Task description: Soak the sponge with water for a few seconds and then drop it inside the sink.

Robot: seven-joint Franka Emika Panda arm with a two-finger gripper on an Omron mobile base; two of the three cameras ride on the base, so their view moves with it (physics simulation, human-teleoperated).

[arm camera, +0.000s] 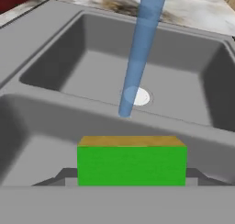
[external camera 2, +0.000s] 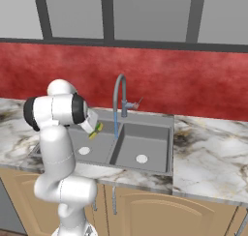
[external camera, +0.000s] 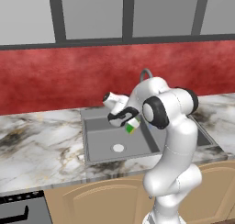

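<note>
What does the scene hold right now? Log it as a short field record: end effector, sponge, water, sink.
end effector: shut on the sponge, held above the sink's left basin
sponge: green face with a yellow-tan layer, clamped between the fingers, beside the stream and apart from it
water: pale-blue stream running from the faucet, landing near the divider between the basins
sink: dark grey double basin, a white drain in each

The robot's arm hides most of the faucet [external camera: 146, 73] and the sink's [external camera: 98, 147] right basin in the left base view. In the hand view, the sponge [arm camera: 132, 165] covers the fingertips, and the water [arm camera: 140, 53] stream runs off the top edge.
</note>
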